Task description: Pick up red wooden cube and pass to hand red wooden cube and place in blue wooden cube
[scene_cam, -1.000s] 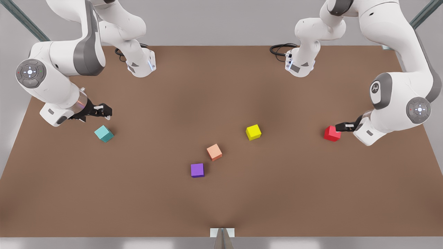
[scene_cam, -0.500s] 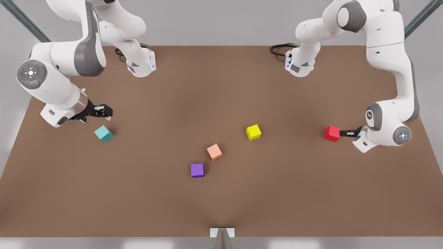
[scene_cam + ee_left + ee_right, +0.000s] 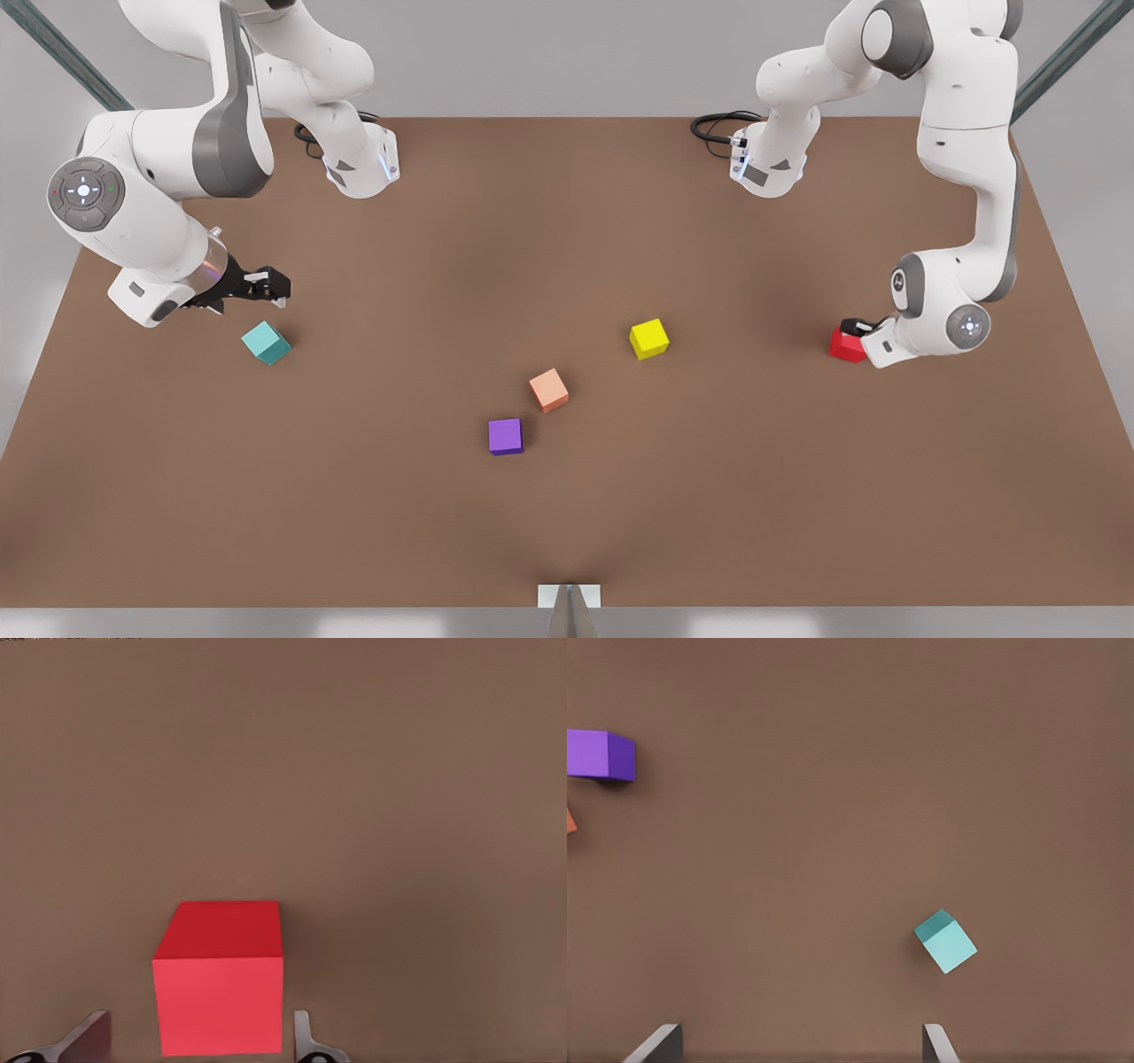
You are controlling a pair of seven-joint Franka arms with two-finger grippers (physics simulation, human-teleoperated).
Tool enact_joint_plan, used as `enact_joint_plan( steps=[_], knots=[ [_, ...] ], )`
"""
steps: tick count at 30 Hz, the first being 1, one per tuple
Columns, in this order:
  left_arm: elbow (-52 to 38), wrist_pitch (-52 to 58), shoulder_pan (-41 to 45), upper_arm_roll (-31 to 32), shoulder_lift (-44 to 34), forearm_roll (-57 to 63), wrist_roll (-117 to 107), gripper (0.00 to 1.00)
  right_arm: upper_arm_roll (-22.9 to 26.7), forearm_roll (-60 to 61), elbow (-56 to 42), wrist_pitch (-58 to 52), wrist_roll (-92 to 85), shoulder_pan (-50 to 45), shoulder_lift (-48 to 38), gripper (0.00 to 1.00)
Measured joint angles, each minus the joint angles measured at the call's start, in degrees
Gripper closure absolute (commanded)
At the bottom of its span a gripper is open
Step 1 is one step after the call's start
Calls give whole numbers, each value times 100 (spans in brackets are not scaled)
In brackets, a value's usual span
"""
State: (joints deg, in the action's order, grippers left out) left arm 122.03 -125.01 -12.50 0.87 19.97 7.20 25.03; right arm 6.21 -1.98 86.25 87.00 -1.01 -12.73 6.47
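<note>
A: Since we go left to right in the front view: right gripper (image 3: 270, 288) hangs just above the blue wooden cube (image 3: 266, 342), apart from it, fingers (image 3: 656, 1043) spread and empty. That arm waits.

B: Mid-desk (image 3: 567, 221)?

A: Purple cube (image 3: 505, 436), salmon cube (image 3: 548, 389) and yellow cube (image 3: 648, 338), all well clear of both arms.

B: And the front view's right?

A: Left gripper (image 3: 856, 326) is down at the red wooden cube (image 3: 846, 346), which sits flat on the desk. In the left wrist view the fingers (image 3: 301, 1036) stand apart, one on each side of the red face, neither touching yet.

B: How to do the grasp well?

A: I'd centre it first, the cube sits nearer one finger. Go a little deeper, close on the flat faces, then lift straight up so it doesn't twist before the handover.
</note>
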Motion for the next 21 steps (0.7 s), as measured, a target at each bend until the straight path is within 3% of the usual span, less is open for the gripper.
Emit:
enact_joint_plan(
  steps=[18, 20, 21],
  knots=[
    [264, -1063, -100, -1, 574, -3, 119, 0, 0, -4, -17, -21, -84, -3, 25, 0],
    [269, -1110, -95, 1, 573, 32, 80, 25, -1, -4, -17, -22, -93, -4, 26, 0],
    [266, -1124, -94, 2, 557, 56, 49, 25, -2, -3, -14, -22, -96, -3, 27, 0]
  ],
)
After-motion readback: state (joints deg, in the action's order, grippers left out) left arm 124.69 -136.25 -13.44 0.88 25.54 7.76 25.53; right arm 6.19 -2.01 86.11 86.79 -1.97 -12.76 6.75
